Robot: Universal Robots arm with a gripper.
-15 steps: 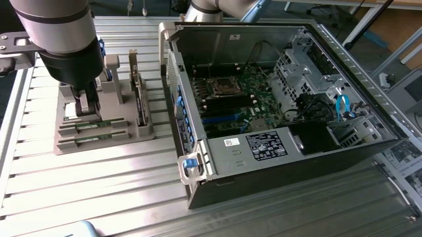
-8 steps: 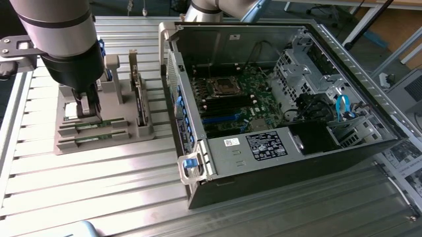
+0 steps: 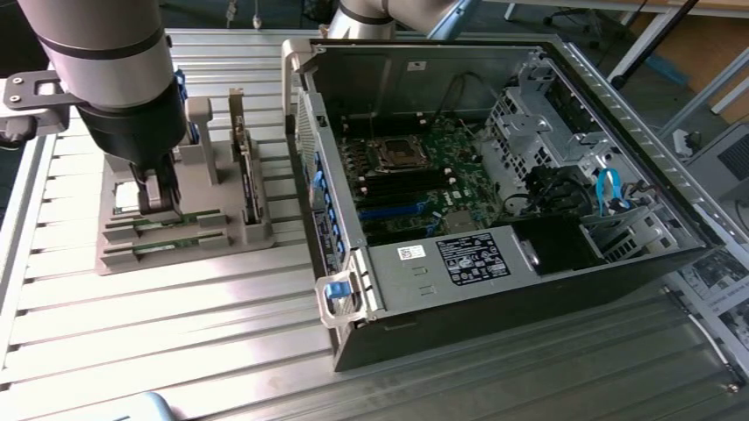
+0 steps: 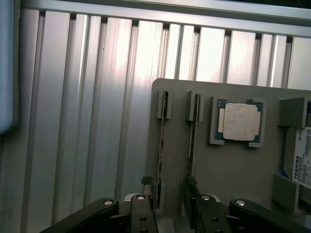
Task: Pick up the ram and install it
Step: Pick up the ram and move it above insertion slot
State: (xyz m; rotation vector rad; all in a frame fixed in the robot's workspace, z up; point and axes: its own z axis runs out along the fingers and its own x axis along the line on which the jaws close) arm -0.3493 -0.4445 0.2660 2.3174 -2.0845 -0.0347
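ram [image 4: 163,136] green | holder [image 4: 233,170] grey | CPU [image 4: 239,121] silver on teal | table [image 4: 87,121] ribbed silver | gripper [image 4: 168,184] black | case latch [image 3: 336,292] blue

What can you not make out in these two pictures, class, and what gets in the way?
- Wrist view: both ram sticks stand edge-on in the grey holder, hiding chips and label.
- Wrist view: the hard drive is cut off by the picture's edge.
- Exterior view: whether the hand touches a stick is too small to tell.
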